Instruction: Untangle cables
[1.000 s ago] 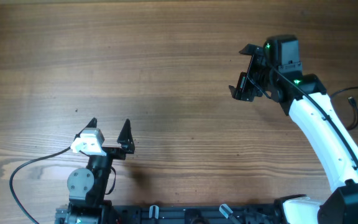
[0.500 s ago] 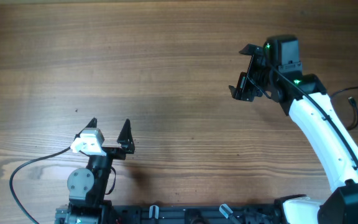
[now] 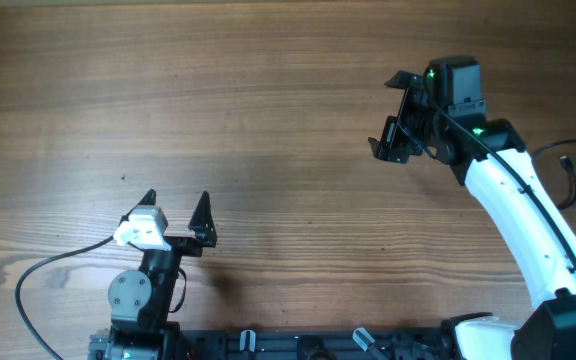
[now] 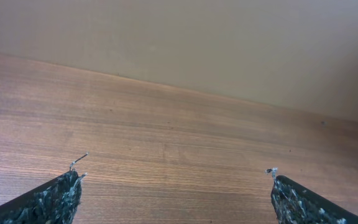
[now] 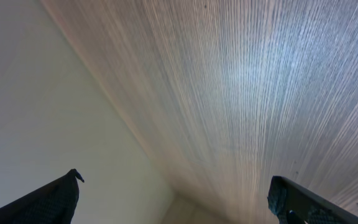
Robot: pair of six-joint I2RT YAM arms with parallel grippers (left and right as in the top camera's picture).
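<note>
Left gripper (image 3: 176, 203): jaws spread wide, nothing between them. Its wrist view shows only bare wood and wall past the two fingertips. It sits tucked close over its own base at the near edge, which looks like a parked pose, not a reach.

Right gripper (image 3: 387, 115): jaws also wide apart and empty. Its wrist view shows only table grain and wall. The arm is stretched out over the right-centre of the table (image 3: 268, 100), with the claw turned sideways, facing the open middle.

The cables (image 3: 572, 185) lie at the far right edge, beside the right forearm and well apart from both claws. They are partly cut off by the frame. Neither claw touches them, so probably no untangling has started. The right arm is nearer, so likely it would go first.

Count: two arms, two claws. At least two thin black strands, with one plug end (image 3: 565, 159) visible; the full number cannot be told. One thicker feed cable (image 3: 23, 285) loops by the left base and is not part of the task.
</note>
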